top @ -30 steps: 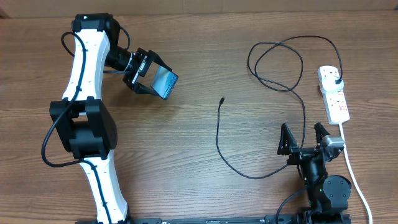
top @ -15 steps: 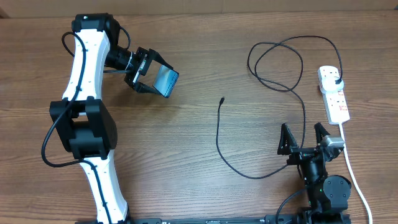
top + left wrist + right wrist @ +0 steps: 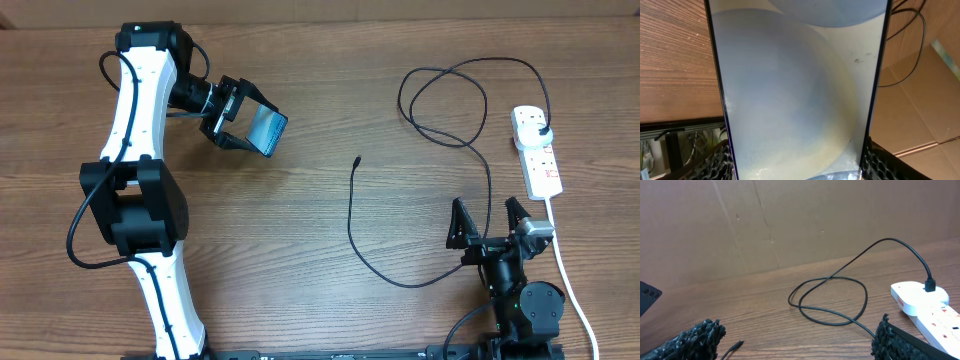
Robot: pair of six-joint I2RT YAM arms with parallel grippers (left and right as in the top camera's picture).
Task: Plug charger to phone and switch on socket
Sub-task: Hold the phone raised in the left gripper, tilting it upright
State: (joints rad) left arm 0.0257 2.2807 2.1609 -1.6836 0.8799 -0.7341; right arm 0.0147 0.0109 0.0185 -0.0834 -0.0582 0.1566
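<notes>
My left gripper is shut on the phone and holds it tilted above the table at the back left. In the left wrist view the pale screen of the phone fills the frame between the fingers. The black charger cable lies in the middle, its connector tip pointing away from me. The cable loops at the back right and its plug sits in the white socket strip. My right gripper is open and empty near the front right. In the right wrist view the tip, the loop and the strip show.
The strip's thick white cord runs to the front right beside my right arm. A brown cardboard wall stands behind the table.
My left gripper has held the phone practically still between the earliest frame and now. The right arm and the cable have not moved.
</notes>
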